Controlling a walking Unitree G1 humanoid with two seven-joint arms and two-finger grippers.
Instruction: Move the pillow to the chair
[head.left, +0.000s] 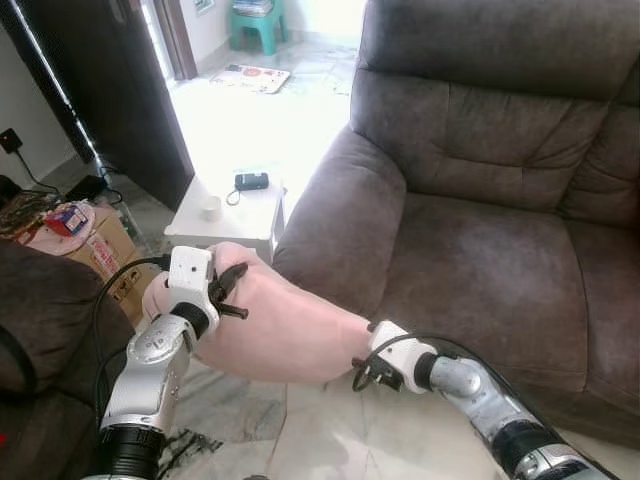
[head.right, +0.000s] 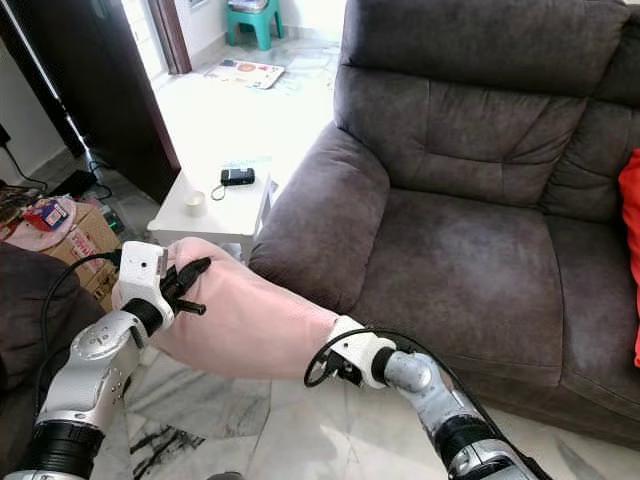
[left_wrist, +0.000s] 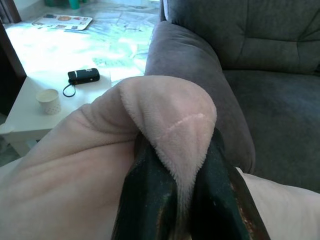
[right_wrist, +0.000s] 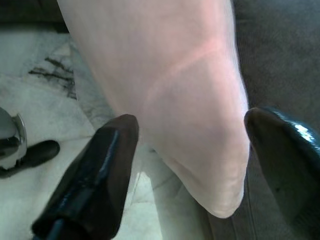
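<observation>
A pale pink pillow (head.left: 285, 330) hangs in the air between my two grippers, just in front of the left armrest of the brown armchair (head.left: 480, 250). My left gripper (head.left: 232, 292) is shut on the pillow's left corner; in the left wrist view the black fingers (left_wrist: 145, 190) pinch the fuzzy corner (left_wrist: 170, 115). My right gripper (head.left: 362, 372) is at the pillow's right end, low beside the chair's front. In the right wrist view its fingers (right_wrist: 100, 165) stand wide open on either side of the pillow's corner (right_wrist: 190, 90), without pressing on it.
A white side table (head.left: 250, 218) with a small cup (head.left: 210, 208) and a black device (head.left: 251, 181) stands left of the armrest. A cardboard box (head.left: 100, 250), a dark door (head.left: 110, 90) and another dark seat (head.left: 40, 310) are at left. A red cushion (head.right: 630, 230) is at the far right.
</observation>
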